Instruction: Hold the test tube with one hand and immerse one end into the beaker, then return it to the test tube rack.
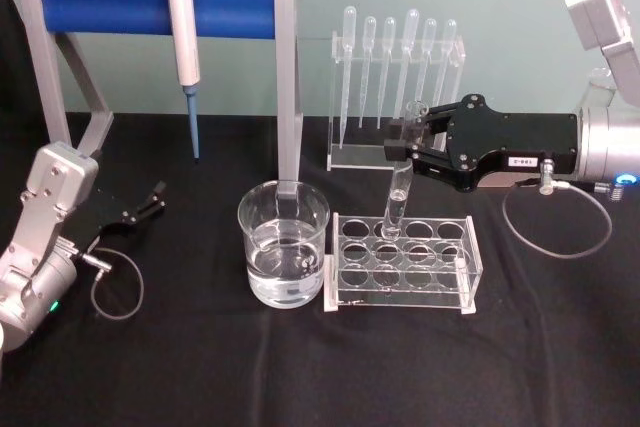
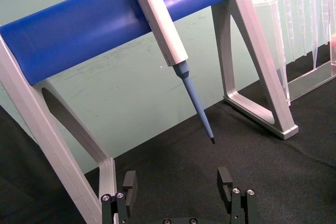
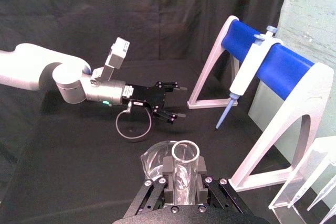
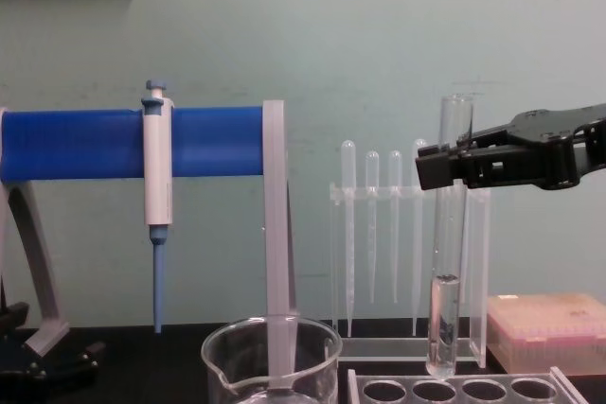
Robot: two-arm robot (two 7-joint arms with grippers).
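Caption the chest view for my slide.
Right gripper holds the test tube upright over the rack, beside the beaker.

- A table [image 1: 300,367] draped in black cloth is carrying everything.
- A stand [image 1: 289,77] with grey legs and a blue crossbar is standing at the back left, its feet resting on the cloth.
- A beaker [image 1: 255,247] holding clear liquid is sitting near the middle, in front of the stand's right leg.
- A clear test tube rack [image 1: 404,299] is lying just beside the beaker, on its right.
- A clear pipette holder [image 1: 345,159] is standing behind the rack.
- A pink box [image 4: 554,328] is sitting near the rack's right end.
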